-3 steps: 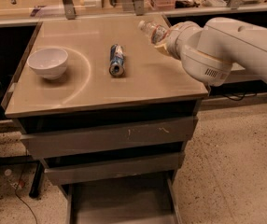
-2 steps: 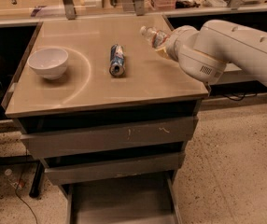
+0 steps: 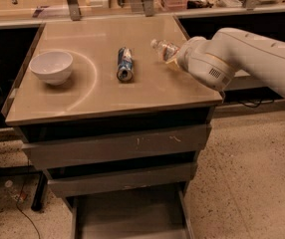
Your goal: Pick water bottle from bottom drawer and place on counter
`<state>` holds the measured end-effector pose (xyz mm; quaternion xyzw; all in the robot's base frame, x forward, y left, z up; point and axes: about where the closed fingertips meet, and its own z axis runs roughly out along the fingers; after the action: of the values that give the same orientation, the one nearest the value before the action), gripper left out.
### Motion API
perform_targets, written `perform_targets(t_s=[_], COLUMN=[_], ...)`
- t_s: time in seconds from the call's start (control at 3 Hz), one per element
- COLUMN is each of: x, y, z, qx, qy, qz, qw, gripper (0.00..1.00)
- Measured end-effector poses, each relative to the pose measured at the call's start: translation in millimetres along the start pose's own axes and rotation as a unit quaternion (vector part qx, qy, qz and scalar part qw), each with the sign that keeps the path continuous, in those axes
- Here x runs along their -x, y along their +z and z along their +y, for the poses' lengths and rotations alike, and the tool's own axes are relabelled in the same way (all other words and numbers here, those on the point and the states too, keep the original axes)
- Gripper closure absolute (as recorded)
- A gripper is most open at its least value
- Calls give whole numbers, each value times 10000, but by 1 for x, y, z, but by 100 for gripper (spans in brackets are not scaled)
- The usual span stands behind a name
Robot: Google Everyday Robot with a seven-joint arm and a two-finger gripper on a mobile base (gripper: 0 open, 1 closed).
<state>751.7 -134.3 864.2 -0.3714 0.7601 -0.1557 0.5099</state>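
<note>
Beige counter (image 3: 97, 101) on top of the grey cabinet, cluttered shelf behind it, speckled floor off to the right. Only one camera view to go on. The bottom drawer (image 3: 127, 218) is pulled out and what shows of its floor is bare, so the picking half looks done.

The gripper (image 3: 173, 59) sits over the counter's right-hand side at the end of the white arm (image 3: 242, 49). It's clamped on the water bottle (image 3: 162, 47), which pokes out tilted, cap toward the back left.

What's changed: compared with a second ago the bottle has dropped lower and drifted slightly forward. It's now close above the surface, though I can't tell if it's touching yet. To me that reads as the set-down starting.

The drink can (image 3: 124, 63) lies just to the left and the white bowl (image 3: 51, 67) is well apart, so there's room to let go.
</note>
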Motion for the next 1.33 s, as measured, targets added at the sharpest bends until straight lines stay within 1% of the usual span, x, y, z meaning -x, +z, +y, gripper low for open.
perform_targets(t_s=[0.33, 0.67, 1.0, 1.33], x=[-13, -17, -17, -17], y=[6, 5, 5, 5], z=[18, 24, 24, 24], qx=[238, 346, 346, 346], qy=[27, 30, 29, 29], qz=[146, 219, 219, 219], qw=[9996, 9992, 9992, 9992], gripper=[100, 100, 82, 59])
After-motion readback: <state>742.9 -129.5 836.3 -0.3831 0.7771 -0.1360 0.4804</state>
